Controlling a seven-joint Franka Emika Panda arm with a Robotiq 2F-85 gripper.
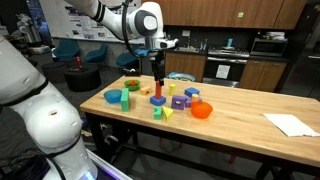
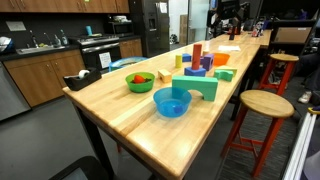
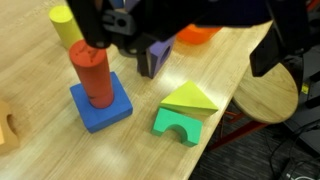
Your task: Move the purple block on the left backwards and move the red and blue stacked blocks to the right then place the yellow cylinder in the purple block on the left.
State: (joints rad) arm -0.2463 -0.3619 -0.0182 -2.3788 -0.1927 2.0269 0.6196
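The pincer (image 3: 176, 57) hangs over the tabletop (image 3: 60, 150) with its fingers spread wide apart, gripping nothing. The red and blue stacked blocks (image 3: 97, 85) stand upright beside one finger. The yellow cylinder (image 3: 65, 25) sits just beyond them. The purple block (image 3: 152, 62), partly hidden, lies between the fingers, near an orange bowl (image 3: 197, 35).

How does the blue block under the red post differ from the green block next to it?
The blue block is a flat square slab; the green block is an arch with a cut-out. The blue block carries an upright red cylinder; the green block has a yellow-green wedge beside it. Both sit on the wooden table, but only the blue one is topped by another piece.
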